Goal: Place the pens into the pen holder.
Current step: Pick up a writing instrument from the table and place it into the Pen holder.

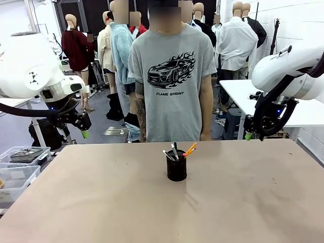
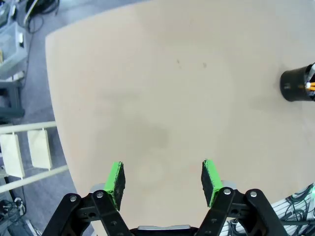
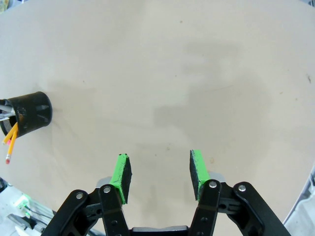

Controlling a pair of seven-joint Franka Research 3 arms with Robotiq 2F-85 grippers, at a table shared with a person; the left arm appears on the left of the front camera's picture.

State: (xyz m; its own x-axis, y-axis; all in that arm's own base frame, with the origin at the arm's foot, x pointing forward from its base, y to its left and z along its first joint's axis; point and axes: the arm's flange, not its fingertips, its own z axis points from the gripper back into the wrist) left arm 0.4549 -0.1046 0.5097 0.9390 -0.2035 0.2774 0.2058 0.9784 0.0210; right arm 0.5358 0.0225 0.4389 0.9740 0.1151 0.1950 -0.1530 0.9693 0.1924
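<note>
The black mesh pen holder (image 1: 176, 168) stands upright near the middle of the table, with several pens (image 1: 175, 151) sticking out of its rim, one of them yellow-orange. It also sits at the right edge of the left wrist view as the pen holder (image 2: 297, 85) and at the left edge of the right wrist view as the pen holder (image 3: 29, 113), where yellow pens (image 3: 10, 141) poke out. My left gripper (image 1: 84, 132) hangs raised off the table's left side, and my left gripper (image 2: 164, 180) is open and holds nothing. My right gripper (image 1: 248, 135) is raised at the right, and my right gripper (image 3: 160, 172) is open with nothing between its pads.
A person in a grey printed T-shirt (image 1: 172, 76) stands at the far edge behind the holder. Clear plastic bins (image 1: 17, 167) sit off the table's left side. A white table (image 1: 263, 96) stands at the back right. Bare tabletop (image 1: 243, 202) surrounds the holder.
</note>
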